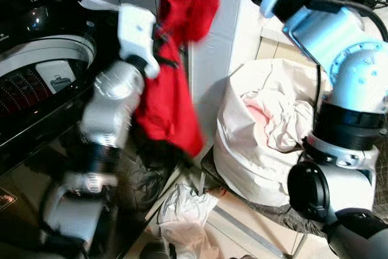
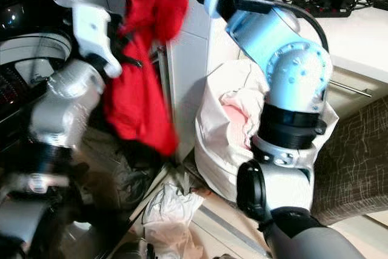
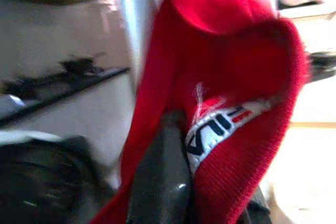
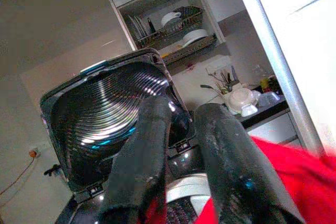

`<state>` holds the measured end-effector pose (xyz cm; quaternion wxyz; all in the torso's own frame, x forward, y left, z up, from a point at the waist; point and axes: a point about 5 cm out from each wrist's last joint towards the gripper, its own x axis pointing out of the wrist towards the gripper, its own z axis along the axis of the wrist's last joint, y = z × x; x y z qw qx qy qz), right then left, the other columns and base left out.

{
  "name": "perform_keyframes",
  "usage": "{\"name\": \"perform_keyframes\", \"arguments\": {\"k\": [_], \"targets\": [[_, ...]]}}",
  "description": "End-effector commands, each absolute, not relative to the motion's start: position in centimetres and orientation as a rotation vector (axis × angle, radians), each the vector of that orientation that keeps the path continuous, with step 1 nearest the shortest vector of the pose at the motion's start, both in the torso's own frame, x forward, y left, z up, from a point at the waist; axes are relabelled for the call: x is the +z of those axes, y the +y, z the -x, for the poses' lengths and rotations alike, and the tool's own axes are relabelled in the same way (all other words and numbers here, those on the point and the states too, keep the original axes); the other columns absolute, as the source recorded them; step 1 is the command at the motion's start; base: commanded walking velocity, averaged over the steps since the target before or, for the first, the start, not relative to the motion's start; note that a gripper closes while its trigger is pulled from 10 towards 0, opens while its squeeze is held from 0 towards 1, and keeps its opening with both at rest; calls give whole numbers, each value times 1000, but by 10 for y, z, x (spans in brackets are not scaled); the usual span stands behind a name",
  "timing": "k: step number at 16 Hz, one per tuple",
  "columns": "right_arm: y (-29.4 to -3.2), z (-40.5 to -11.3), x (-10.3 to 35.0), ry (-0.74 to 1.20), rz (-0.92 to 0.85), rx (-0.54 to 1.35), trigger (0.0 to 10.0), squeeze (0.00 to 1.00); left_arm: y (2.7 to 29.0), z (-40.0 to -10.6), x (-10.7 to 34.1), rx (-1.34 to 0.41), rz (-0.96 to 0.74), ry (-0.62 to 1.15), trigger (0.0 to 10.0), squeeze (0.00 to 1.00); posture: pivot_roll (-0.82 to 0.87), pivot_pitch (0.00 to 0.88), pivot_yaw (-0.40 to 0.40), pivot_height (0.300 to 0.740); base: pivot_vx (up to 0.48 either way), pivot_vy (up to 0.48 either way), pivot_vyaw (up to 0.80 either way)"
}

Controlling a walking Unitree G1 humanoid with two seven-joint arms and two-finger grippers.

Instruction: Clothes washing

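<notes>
Evidently soft, light and floppy, the red garment (image 1: 173, 83) is held bunched above the washing machine (image 1: 45, 65), clamped in the left pincer (image 3: 207, 182), while the right pincer (image 4: 184, 166) stands apart, gripping nothing.

The right gripper (image 4: 191, 169) is holding its two black fingers (image 4: 137, 166) slightly parted above a red garment (image 4: 286, 174). Beyond them, the washing machine's raised lid (image 4: 105, 116) is gleaming below a dish rack (image 4: 173, 24).
</notes>
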<state>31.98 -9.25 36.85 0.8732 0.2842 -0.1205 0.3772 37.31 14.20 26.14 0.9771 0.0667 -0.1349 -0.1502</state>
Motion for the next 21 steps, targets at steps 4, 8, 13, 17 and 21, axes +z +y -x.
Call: {"name": "perform_keyframes", "arguments": {"k": [4,8,13,17,21], "targets": [[-109,-312,361,-262,-471,749,10000,451,182,-392,310,-123,-322,-359,0,0,3,0,67,740,0,0,0],[-81,-297,307,-21,-112,864,10000,0,241,-405,369,296,-705,-271,0,0,3,0,81,740,0,0,0],[-47,-284,277,55,-91,913,10000,0,268,-409,319,403,-716,16,10000,0,-22,0,106,740,0,0,0],[-42,-274,267,86,-77,943,10000,0,279,-407,307,448,-810,102,10000,0,-28,0,108,740,0,0,0],[-37,-269,263,95,-60,976,10000,0,284,-405,302,446,-832,145,10000,1000,-23,0,100,740,0,0,0]]}}
